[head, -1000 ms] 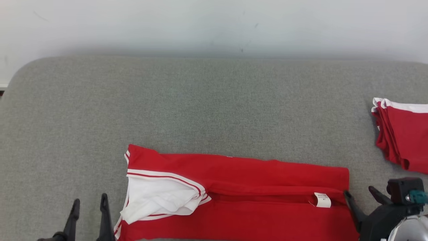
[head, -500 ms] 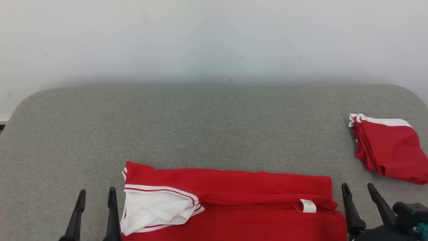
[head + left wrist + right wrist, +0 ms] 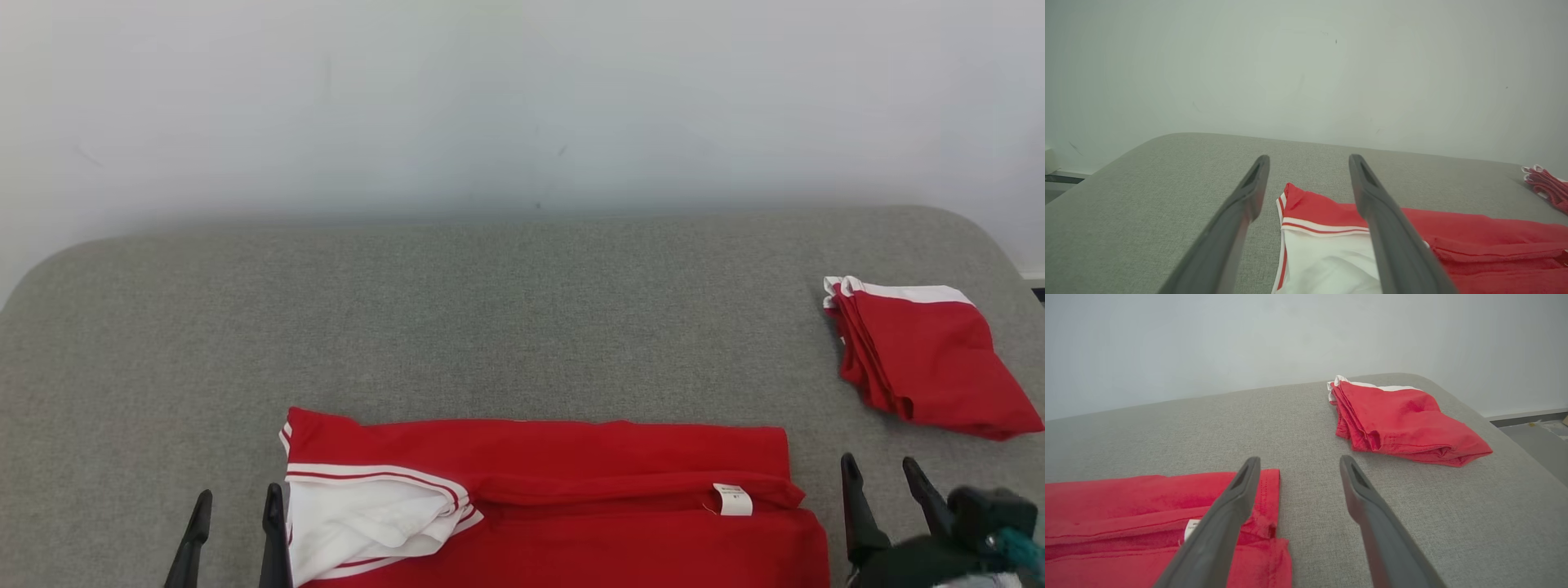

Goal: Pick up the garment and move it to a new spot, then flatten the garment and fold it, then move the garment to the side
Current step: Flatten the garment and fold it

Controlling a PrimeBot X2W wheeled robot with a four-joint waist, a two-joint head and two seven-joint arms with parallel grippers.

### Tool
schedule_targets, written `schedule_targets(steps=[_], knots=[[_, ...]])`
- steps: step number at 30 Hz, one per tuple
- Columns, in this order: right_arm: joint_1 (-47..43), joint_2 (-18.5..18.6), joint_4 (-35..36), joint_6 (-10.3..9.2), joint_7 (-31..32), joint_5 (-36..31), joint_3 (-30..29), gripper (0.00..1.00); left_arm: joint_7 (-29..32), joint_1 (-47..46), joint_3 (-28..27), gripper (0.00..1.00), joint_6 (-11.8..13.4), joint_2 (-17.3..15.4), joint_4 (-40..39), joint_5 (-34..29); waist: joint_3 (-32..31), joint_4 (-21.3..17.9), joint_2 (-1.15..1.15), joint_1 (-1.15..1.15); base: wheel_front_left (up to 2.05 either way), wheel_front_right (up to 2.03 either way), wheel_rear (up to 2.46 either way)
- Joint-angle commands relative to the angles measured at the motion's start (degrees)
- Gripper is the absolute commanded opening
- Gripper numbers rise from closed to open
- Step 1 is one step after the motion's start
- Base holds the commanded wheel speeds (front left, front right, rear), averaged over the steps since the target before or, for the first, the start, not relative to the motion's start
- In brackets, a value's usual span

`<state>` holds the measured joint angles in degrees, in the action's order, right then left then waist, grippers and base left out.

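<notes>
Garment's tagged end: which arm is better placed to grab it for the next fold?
Right, likely. The right gripper stands open just beside that end of the red garment, near the white tag; the left gripper is at the far, white-trimmed end.

Garment point(image 3: 620, 457) was red, white panel with red-and-white striped trim at its left end; its label point(image 3: 733, 499) white. Folded pile point(image 3: 931, 359) far right was red, white-edged. Padded surface point(image 3: 490, 327) was flecked grey, wall point(image 3: 490, 98) off-white. Left gripper point(image 3: 238, 492) and right gripper point(image 3: 880, 460) were black.
</notes>
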<state>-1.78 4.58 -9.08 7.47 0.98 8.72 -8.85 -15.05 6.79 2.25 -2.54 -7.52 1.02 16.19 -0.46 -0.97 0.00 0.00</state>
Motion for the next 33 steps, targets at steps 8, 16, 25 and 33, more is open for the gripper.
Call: schedule_targets(steps=[8, 16, 25, 33], knots=[[8.21, -1.06, -9.35, 0.03, 9.42, -1.96, -0.01, 1.00, -0.13, -0.05, -1.38, 1.00, -1.87, 1.36, 0.66, -1.77, 0.89, 0.80, 0.00, 0.00, 0.00, 0.00, 0.00], [11.06, -1.63, -16.59, 0.03, 13.40, -3.16, -1.82, 1.00, -0.13, -0.66, -2.11, 1.00, -2.95, 2.42, 1.22, -2.49, 2.19, 2.79, 0.00, 0.00, 0.00, 0.00, 0.00], [11.57, -1.83, -23.68, 0.04, 18.21, -0.79, 2.34, 1.00, -0.14, -1.01, -3.44, 1.00, -3.53, 3.02, 1.87, -3.15, 3.11, 3.03, 0.00, 0.00, 0.00, 0.00, 0.00], [13.05, -2.20, -26.06, 0.16, 20.82, 1.69, 5.69, 0.00, -0.14, -1.97, -3.47, 1.00, -4.22, 3.42, 2.73, -3.30, 3.81, 2.81, 0.00, 0.00, 0.00, 0.00, 0.00]])
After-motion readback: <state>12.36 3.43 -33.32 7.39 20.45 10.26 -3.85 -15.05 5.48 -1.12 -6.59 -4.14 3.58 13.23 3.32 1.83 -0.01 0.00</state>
